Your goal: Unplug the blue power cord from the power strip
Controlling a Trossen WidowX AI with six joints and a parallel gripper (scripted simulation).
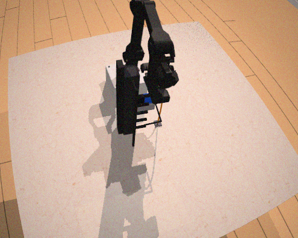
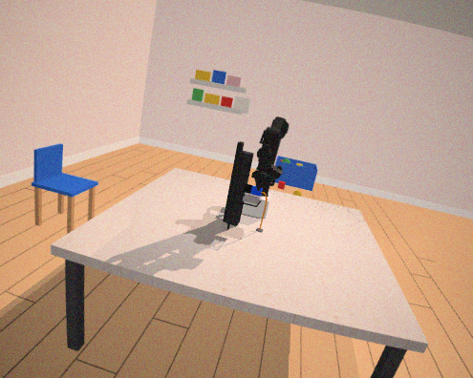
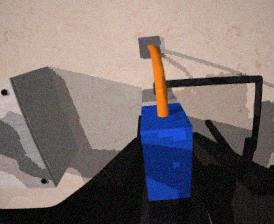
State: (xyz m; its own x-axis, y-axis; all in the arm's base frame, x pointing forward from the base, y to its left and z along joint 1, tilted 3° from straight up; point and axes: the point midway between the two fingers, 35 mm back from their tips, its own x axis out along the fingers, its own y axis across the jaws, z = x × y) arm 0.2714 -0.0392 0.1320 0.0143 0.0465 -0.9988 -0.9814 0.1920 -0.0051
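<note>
The black parallel-jaw hand (image 3: 166, 219) is clenched on the blue box-shaped plug (image 3: 165, 155), its dark fingers pressed against the plug's lower flanks with only a narrow gap between them, filled by the plug body. In the wrist view the plug is a matte, hard-edged rectangular block, taller than it is wide, with one face in shade. From its far end a smooth, round orange cord (image 3: 158, 83) rises in a gentle curve and ends at a small grey square fitting (image 3: 150, 46) resting on the surface. A thin black wire frame (image 3: 257, 106) bends at a right angle just beside the plug. In the top view the plug (image 1: 146, 99) sits against the side of the tall black slab-shaped power strip (image 1: 127, 99), which stands upright on edge, with short black prongs (image 1: 141, 119) jutting sideways from it below the plug. Whether the plug's pins are in the strip or free of it cannot be told. Behind the strip stands a pale grey box-like block (image 1: 111, 74) with flat, dull faces. All of this stands on a pale, faintly speckled square surface (image 1: 224, 144) with dark legs, over an orange plank floor (image 2: 438, 258); the jointed black arm (image 1: 158, 45) casts blocky grey shadows across the surface.
</note>
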